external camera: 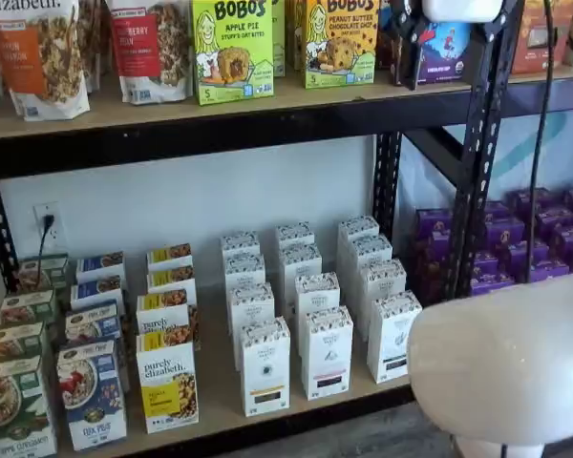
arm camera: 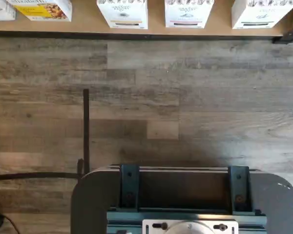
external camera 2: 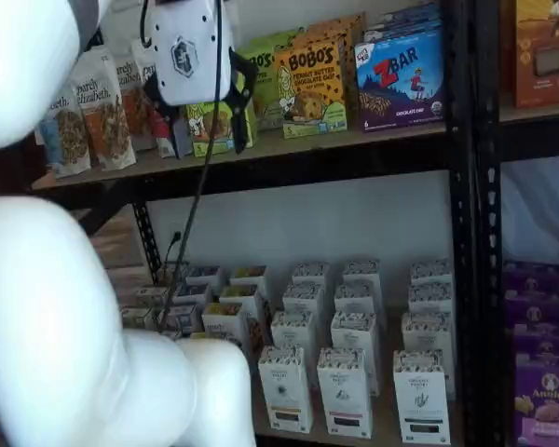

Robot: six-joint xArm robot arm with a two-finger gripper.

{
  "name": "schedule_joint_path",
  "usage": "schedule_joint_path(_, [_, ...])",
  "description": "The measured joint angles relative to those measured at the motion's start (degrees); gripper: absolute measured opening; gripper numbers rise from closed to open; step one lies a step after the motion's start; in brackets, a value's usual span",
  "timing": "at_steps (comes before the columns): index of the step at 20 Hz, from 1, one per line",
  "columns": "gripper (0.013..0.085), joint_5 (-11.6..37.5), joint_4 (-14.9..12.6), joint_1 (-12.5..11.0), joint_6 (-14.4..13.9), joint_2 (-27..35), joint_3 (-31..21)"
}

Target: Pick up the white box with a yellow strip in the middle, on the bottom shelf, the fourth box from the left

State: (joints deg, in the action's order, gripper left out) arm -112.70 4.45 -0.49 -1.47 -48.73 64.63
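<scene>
We judge the task to be at its very beginning: the approach has not yet been made. The white arm (external camera 2: 47, 307) fills much of the foreground in both shelf views, between the cameras and the rack. The gripper (external camera 2: 200, 107) hangs high, level with the upper shelf (external camera: 267, 100), its two black fingers spread wide with a plain gap between them and nothing held.

The bottom shelf (external camera: 218, 405) carries rows of boxes running front to back: green and blue cereal boxes on one side, then a row with big yellow panels, then three rows of tall white boxes. The upper shelf holds granola bags (external camera: 38, 57) and snack-bar boxes (external camera: 232, 48). A neighbouring rack holds purple boxes (external camera: 516, 239).

The white box (external camera: 265, 367) that we want stands upright at the front of its row, just beside the yellow-panel box (external camera: 168, 382) on one side and a like white box (external camera: 327, 351) on the other. The wrist view shows it too (arm camera: 123, 13), at the shelf's edge above the wood floor (arm camera: 185, 97).

The next move, as we see it, calls for bringing the gripper well down and lining it up with that front box. The fingers must go either side of it without nudging the close neighbours.
</scene>
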Motion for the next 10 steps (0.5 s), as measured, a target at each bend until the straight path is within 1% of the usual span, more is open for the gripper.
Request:
schedule_joint_path(3, [0.085,1.9,-0.2,1.2,-1.0,0.0,-1.6])
schedule_joint_path(10, [0.085,7.9,0.0,3.1,-2.6,-0.2,-6.8])
